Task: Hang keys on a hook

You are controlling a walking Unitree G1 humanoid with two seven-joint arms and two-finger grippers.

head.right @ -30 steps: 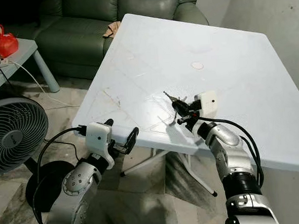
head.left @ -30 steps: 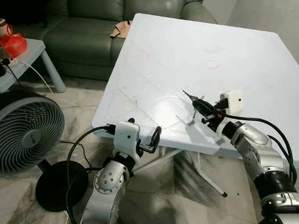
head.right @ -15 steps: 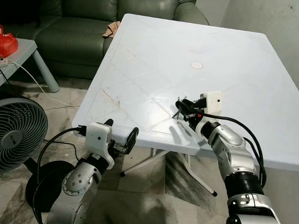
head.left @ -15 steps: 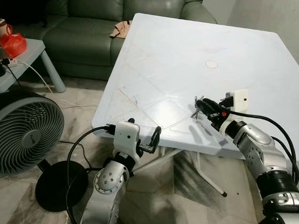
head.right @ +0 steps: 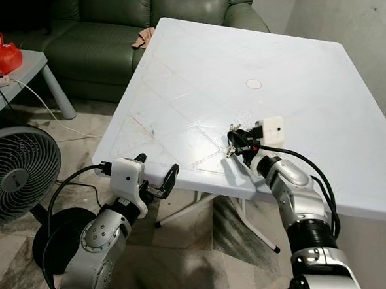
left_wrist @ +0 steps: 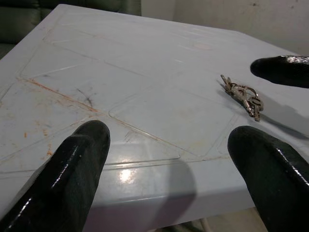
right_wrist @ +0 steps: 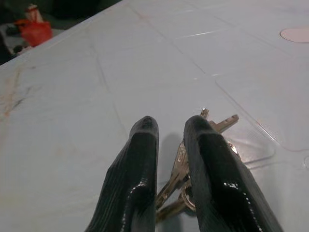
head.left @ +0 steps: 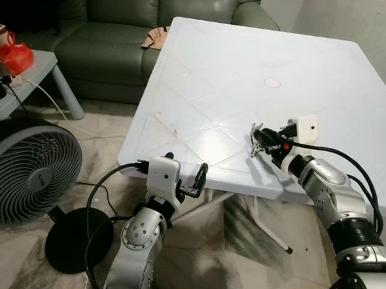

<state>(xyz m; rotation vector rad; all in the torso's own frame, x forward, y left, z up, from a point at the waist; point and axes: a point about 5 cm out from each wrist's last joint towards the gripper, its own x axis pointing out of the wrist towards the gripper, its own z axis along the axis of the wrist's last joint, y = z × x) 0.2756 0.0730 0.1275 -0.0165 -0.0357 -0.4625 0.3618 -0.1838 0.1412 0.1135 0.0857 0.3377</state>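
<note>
A bunch of metal keys (left_wrist: 241, 94) lies on the white table (head.left: 240, 56) near its front edge. My right gripper (right_wrist: 171, 126) hovers right over the keys (right_wrist: 219, 126), its fingers drawn nearly together. The keys show through the narrow gap and beside one finger (right_wrist: 203, 145). In the left wrist view a strip of table separates the right fingertip (left_wrist: 282, 70) from the bunch, so I cannot tell whether anything is pinched. My left gripper (head.left: 194, 182) stands open and holds nothing, just off the table's near left edge, and its fingers (left_wrist: 72, 164) point forward over the table, with the keys off to the right.
A standing fan (head.left: 28, 174) sits on the floor at the left, with a cable trailing behind it. A green sofa (head.left: 127, 30) and a small side table (head.left: 38, 72) carrying a red item stand beyond. A wall runs along the table's right side.
A second ago the right gripper was farther left with a key sticking out past its tips. Gripper and keys have since shifted right. The left arm has not moved.
</note>
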